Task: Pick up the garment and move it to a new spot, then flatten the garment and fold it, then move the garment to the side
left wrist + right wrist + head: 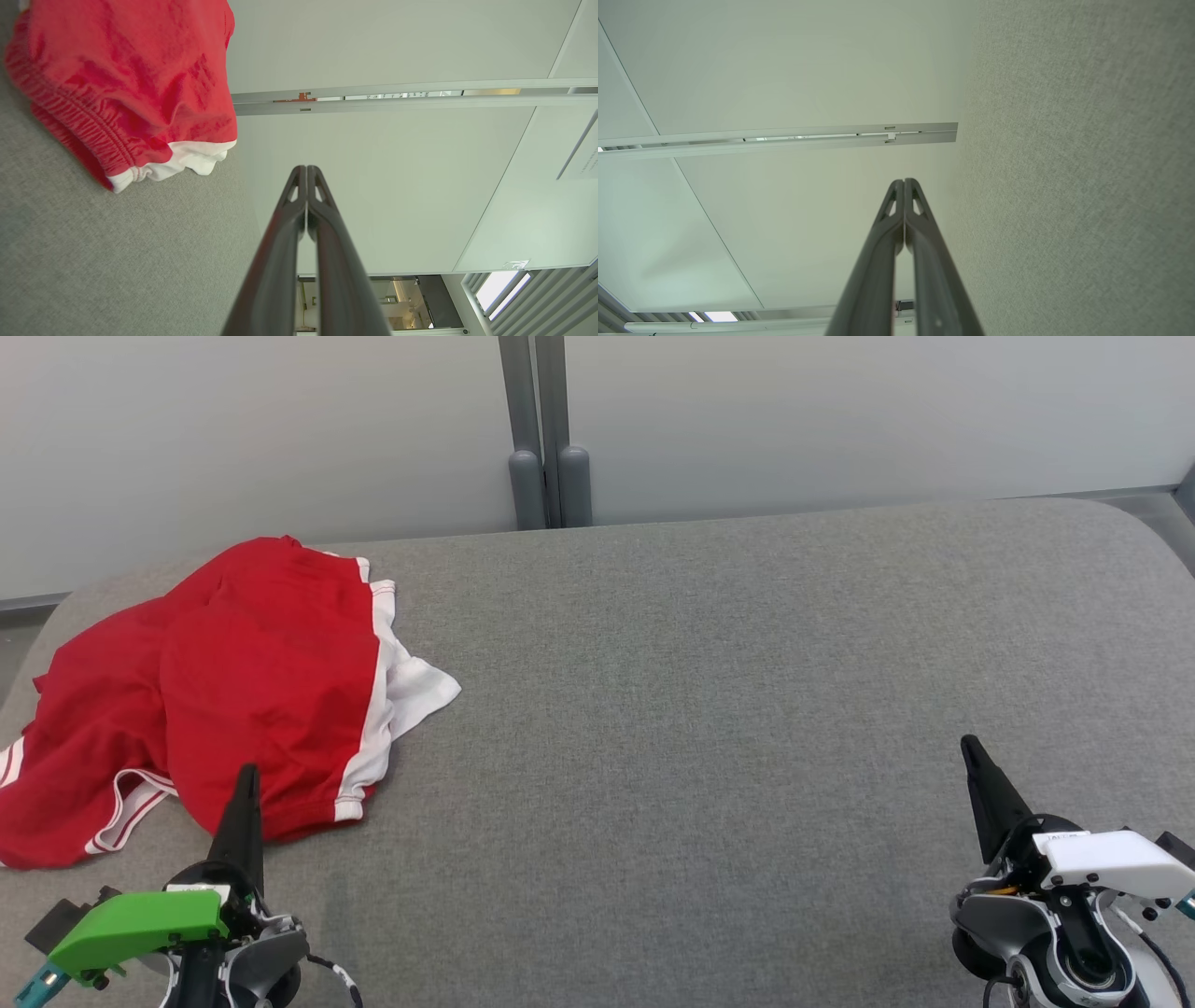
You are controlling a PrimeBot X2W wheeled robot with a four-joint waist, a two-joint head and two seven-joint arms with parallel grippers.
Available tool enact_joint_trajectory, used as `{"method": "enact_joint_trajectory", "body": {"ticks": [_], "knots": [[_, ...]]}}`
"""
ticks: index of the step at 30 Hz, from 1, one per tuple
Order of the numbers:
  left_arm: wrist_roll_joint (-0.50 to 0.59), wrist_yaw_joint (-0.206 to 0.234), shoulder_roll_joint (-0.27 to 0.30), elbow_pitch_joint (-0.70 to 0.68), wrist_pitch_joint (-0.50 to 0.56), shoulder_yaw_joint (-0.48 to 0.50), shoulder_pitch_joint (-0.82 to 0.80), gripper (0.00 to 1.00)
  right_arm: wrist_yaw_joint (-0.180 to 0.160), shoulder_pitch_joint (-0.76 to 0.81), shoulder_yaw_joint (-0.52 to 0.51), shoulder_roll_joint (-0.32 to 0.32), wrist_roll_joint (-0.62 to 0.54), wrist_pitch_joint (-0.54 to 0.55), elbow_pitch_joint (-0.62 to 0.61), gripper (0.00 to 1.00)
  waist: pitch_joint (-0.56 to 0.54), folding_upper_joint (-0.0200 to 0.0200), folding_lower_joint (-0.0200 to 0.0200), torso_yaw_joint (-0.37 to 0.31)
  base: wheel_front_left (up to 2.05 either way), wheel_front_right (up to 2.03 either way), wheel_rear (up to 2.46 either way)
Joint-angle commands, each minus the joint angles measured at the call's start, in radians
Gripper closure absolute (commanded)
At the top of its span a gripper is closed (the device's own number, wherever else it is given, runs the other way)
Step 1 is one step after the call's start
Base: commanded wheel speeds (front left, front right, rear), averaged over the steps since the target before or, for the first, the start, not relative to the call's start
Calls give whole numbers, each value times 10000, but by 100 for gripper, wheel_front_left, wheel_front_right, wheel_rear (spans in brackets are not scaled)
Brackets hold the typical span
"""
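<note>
The garment (233,700), red with white trim, is seen crumpled in a heap at the far left corner of the grey fabric-covered table (700,709), spread along the left edge. The left gripper (247,775) is held at the near left corner, its 2 fingers pressed together on nothing. Its tip is pointed at the garment's near hem, and in the left wrist view the cloth is shown apart from it. The right gripper (969,745) is held by the near right corner, its 2 fingers likewise clenched and empty, well apart from the garment.
</note>
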Motion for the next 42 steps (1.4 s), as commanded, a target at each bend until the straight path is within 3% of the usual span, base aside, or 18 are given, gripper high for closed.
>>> {"method": "enact_joint_trajectory", "body": {"ticks": [1, 42], "knots": [[-2, -55, 68, -12, 27, 21, -134, 100, 0, -54, -9, -46, 74, 22, -32, 100, 0, 0, 0, 0, 0, 0, 0], [-1, -55, 68, -12, 27, 21, -134, 100, 0, -54, -9, -46, 74, 21, -33, 100, 0, 0, 0, 0, 0, 0, 0]]}}
